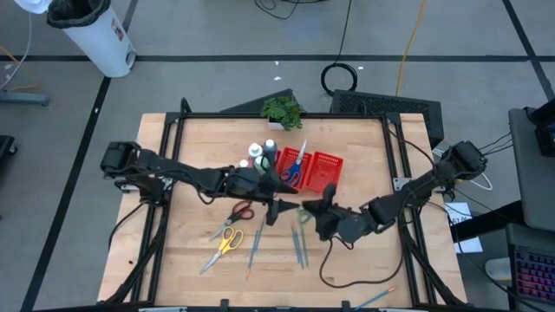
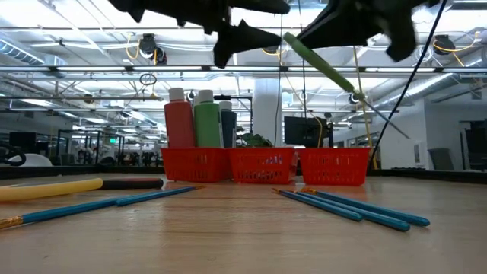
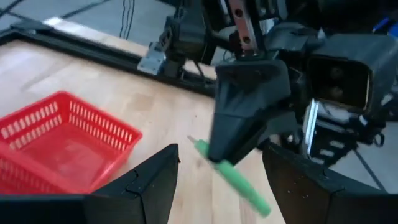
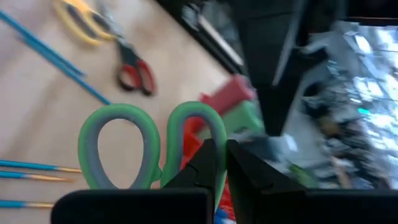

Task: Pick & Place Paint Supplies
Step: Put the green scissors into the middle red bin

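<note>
Right tool (image 1: 305,211) is pinching the green scissors (image 4: 152,146) up above the desk (image 1: 364,269), and my left tool (image 1: 274,208) waits spread just beside them, so I think I am passing them across.

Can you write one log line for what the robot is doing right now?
right tool: shut on green scissors, lifted above table | left tool: open, facing the scissors | red tray: holds blue scissors

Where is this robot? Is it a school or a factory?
Probably a big lab or workshop: a wooden table on a bare grey floor, loose cables, and long ceiling lights over rows of desks.
</note>
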### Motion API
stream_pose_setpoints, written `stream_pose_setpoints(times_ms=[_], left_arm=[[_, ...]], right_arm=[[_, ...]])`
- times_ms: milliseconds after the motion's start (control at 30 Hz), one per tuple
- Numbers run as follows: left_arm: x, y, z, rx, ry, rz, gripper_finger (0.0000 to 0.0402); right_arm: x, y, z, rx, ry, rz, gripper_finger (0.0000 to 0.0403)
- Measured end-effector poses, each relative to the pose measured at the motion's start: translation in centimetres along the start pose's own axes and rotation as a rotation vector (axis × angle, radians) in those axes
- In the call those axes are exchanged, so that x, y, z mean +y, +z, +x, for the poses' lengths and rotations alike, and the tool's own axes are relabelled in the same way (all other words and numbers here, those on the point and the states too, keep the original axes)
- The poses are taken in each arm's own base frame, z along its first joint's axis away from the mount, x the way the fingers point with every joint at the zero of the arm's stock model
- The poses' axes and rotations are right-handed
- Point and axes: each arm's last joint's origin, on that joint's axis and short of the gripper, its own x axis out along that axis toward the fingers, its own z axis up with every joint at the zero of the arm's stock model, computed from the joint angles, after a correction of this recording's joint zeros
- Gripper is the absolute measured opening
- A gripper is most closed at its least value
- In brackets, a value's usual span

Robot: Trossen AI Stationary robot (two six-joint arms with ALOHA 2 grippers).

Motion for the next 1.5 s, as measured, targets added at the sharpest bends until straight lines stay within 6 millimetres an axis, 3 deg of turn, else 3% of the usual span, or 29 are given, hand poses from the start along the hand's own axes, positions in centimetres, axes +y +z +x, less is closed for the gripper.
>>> stream_pose_setpoints(times_ms=[533,667,833,900,1067,1200,1367,1500], left_arm=[[1.2,0.1,0.2,-0.017,0.078,-0.040,0.0234],[1.2,0.1,0.2,-0.016,0.076,-0.040,0.0176],[1.2,0.1,0.2,-0.010,0.077,-0.011,0.0046],[1.3,0.1,0.2,-0.011,0.088,0.019,0.0031],[1.5,0.4,0.2,-0.054,0.182,0.084,0.0031],[2.1,-0.1,0.2,-0.046,0.300,0.113,0.0031],[2.7,1.3,-0.1,-0.160,0.366,0.115,0.0031],[2.5,2.9,-0.3,-0.309,0.331,0.113,0.0031]], right_arm=[[-1.8,0.6,1.1,-0.033,-0.124,-0.003,0.0008],[-1.9,0.6,1.1,-0.030,-0.127,-0.010,0.0008],[-1.9,0.6,1.1,-0.022,-0.137,-0.014,0.0011],[-1.9,0.6,1.0,-0.014,-0.150,-0.009,0.0019],[-2.1,0.8,0.0,0.053,-0.341,0.210,0.0062],[-2.9,1.7,-2.7,0.029,-0.432,0.370,0.0097],[-3.7,2.6,-5.7,-0.179,-0.204,0.698,0.0129],[-3.0,1.2,-5.4,-0.249,0.026,0.836,0.0148]])
